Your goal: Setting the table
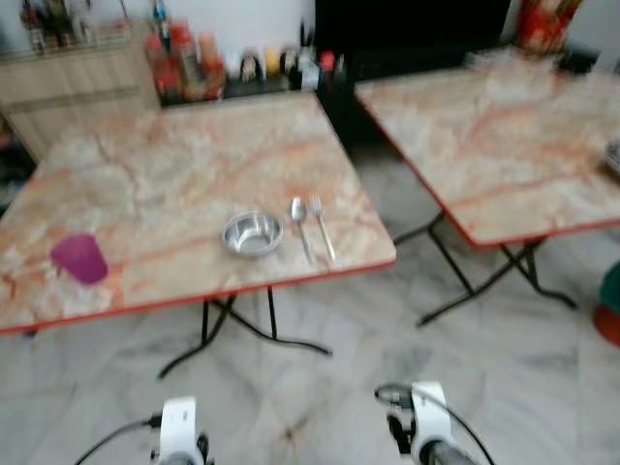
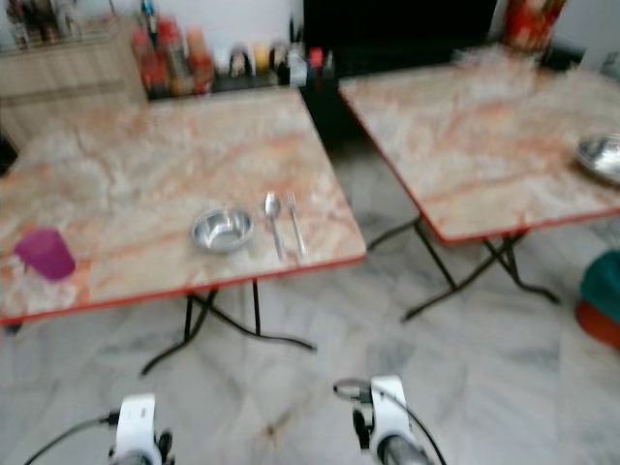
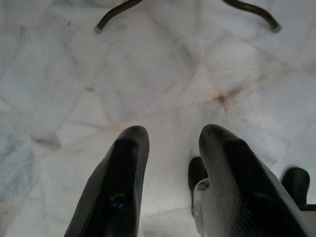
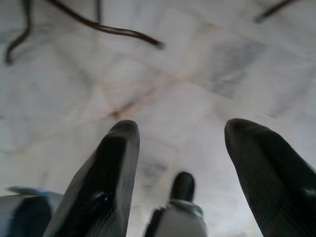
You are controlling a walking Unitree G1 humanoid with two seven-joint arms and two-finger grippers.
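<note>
Hanging low over the pale marble floor (image 3: 148,74): left end effector (image 3: 170,136), fingers parted a modest gap, nothing held; right end effector (image 4: 180,131), fingers spread wider, likewise empty. Both wrists cut off at the bottom edge of the head views. Beyond them, open floor up to the black folding legs (image 1: 242,334) of the near table (image 1: 174,165). On that table, close to its red-trimmed front edge: steel bowl (image 1: 252,233), with spoon (image 1: 300,225) and fork (image 1: 323,227) lying side by side just to its right, near the front right corner. Purple cup (image 1: 80,258) well apart on the left, also near the front edge. All of it well ahead of and above both end effectors. Clear aisle of floor between this table and a second table (image 1: 504,136) on the right. Another steel bowl (image 2: 603,155) at that table's right edge, cut off by the frame. Behind, bottles (image 1: 184,63) blurred, contents hard to make out.
</note>
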